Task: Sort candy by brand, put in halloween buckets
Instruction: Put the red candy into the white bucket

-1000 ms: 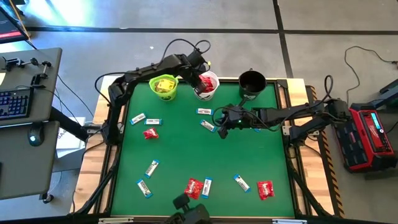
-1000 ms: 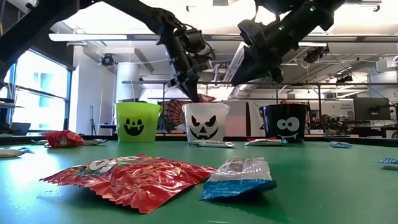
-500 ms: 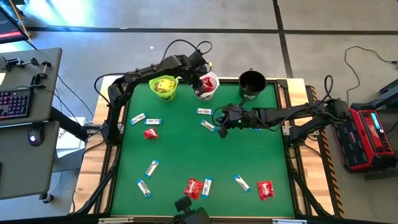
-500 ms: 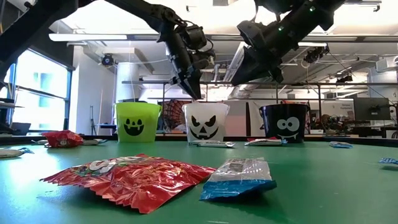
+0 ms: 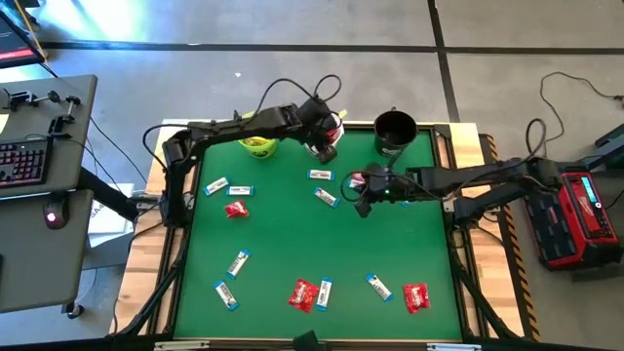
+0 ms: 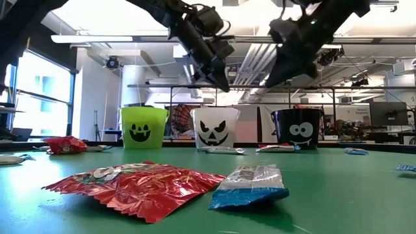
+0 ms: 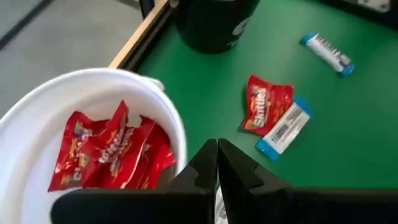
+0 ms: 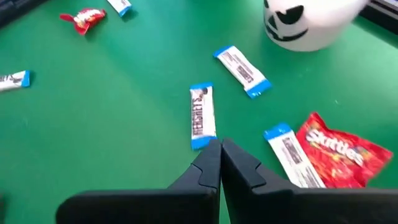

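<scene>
The left gripper [image 5: 327, 151] hangs just past the small round white bucket with the pumpkin face [image 5: 330, 128]. Its two dark fingers are pressed together and hold nothing. Shiny red candy packets [image 7: 109, 152] lie inside that white bucket. So the red ones seem to go there.

The right gripper [image 5: 363, 205] hangs over the middle of the green table [image 5: 292, 234]. Its fingers are pressed tight too, and it holds nothing. Just ahead of it lie a red packet [image 8: 339, 155] and a thin blue-and-white bar [image 8: 287, 154], side by side and touching. Another blue-and-white bar [image 8: 201, 116] lies by itself close to the fingers.

The lime green bucket [image 6: 143, 127] and the black bucket [image 6: 298, 127] stand on either side of the white one, at the far edge.

To do the next pick well, I think a gripper should open first, then come straight down on just one candy. The bar lying alone looks easiest. With the touching pair, the fingers could grab both or push one away. It should lift high enough to clear the bucket rim before letting go.
</scene>
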{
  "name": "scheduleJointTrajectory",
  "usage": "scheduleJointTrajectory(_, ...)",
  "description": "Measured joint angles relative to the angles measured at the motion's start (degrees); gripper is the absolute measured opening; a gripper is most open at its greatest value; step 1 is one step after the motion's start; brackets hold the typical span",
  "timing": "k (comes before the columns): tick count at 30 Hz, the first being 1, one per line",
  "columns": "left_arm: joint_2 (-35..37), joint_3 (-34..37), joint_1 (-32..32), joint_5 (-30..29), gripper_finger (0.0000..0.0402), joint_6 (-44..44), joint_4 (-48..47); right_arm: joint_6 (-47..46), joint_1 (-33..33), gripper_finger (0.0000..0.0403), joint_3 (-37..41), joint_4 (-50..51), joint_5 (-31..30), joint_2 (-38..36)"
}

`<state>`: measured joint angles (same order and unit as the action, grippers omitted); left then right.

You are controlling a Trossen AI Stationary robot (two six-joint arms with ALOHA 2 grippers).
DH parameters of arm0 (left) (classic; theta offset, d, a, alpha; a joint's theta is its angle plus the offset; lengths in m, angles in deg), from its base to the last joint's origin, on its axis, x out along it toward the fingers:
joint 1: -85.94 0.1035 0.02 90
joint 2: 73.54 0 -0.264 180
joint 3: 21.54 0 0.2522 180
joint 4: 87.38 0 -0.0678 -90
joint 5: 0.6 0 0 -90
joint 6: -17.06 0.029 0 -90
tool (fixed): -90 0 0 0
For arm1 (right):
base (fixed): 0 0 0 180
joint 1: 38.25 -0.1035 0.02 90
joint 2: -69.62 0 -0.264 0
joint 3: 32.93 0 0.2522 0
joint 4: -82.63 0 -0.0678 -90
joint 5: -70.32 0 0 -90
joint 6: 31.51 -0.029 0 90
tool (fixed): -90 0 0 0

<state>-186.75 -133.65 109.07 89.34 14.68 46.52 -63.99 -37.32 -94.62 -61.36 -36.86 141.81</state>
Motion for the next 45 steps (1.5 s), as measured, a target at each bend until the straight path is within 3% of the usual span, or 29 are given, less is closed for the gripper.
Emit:
scheduleJointTrajectory(5, 5.39, 8.90, -2.15, -0.89, 0.0001, -1.00, 8.26, -2.12, -2.60, 0.0000, 0.00, 4.08, 1.03, -2.28)
scheduleJointTrajectory(11, 14.63, 21.94, -4.64, -2.05, 0.0001, -1.49, 16.97, -7.14, -11.65, 0.0000, 0.00, 7.43, 4.77, -3.20)
scheduleJointTrajectory(22, 30.86, 41.91, -10.15, -2.14, 0.0001, -1.68, 21.66, -21.47, -26.38, 0.0000, 0.00, 16.51, 8.42, -3.20)
scheduleJointTrajectory(29, 38.65, 46.86, -13.27, 6.28, 0.0001, -0.78, 5.73, -21.53, -27.92, 0.0000, 0.00, 17.80, 3.79, -3.18)
scheduleJointTrajectory(34, 40.84, 46.85, -16.37, 3.58, 0.0010, -4.38, -12.07, -20.60, -26.66, 0.0001, 0.00, 18.85, 2.88, -3.18)
scheduleJointTrajectory(38, 40.92, 46.87, -19.53, 2.44, 0.0045, -14.09, -24.12, -18.04, -24.73, 0.0001, 0.00, 18.85, 2.82, -3.18)
scheduleJointTrajectory(42, 40.90, 48.12, -21.17, -0.10, 0.0088, -25.23, -30.00, -14.16, -22.72, 0.0001, 0.00, 18.72, 3.96, -3.18)
scheduleJointTrajectory(45, 40.88, 51.24, -21.37, -0.45, 0.0119, -28.63, -30.71, -12.60, -21.73, 0.0001, 0.00, 18.70, 4.03, -3.18)
